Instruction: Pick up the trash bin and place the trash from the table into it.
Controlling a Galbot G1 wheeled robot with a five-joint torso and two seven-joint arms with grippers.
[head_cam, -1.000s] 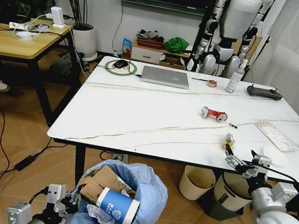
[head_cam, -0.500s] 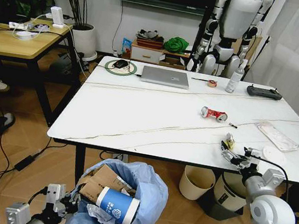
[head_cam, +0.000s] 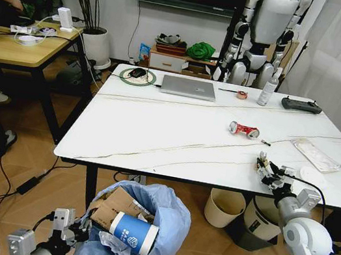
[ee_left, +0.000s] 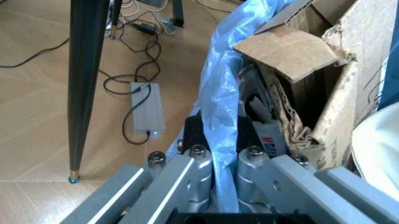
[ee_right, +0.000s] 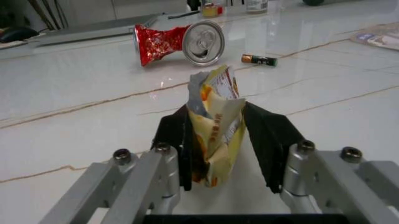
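Note:
The trash bin [head_cam: 162,228], lined with a light-blue bag, hangs low in front of the table [head_cam: 156,132]. My left gripper [head_cam: 76,230] is shut on its bag rim [ee_left: 218,116]. Inside lie crumpled cardboard [head_cam: 118,205], a blue-white paper cup [head_cam: 134,235] and white tissue. At the table's front right edge, my right gripper [head_cam: 267,171] has its black pads [ee_right: 171,135] closing on both sides of an upright yellow wrapper [ee_right: 215,126]. A crushed red can [head_cam: 243,130], a clear flat package [head_cam: 315,155] and a white lid [head_cam: 312,176] lie beyond.
A laptop [head_cam: 189,87], a controller [head_cam: 301,106], a bottle [head_cam: 269,87] and small batteries [ee_right: 259,59] lie on the table. A cream round bin [head_cam: 224,207] and a black-rimmed white bin [head_cam: 262,223] stand underneath. A black table leg [ee_left: 87,70] is near the held bin.
My right gripper has moved in over the table's front edge and is closing round the wrapper. The left gripper and the bin have not moved.

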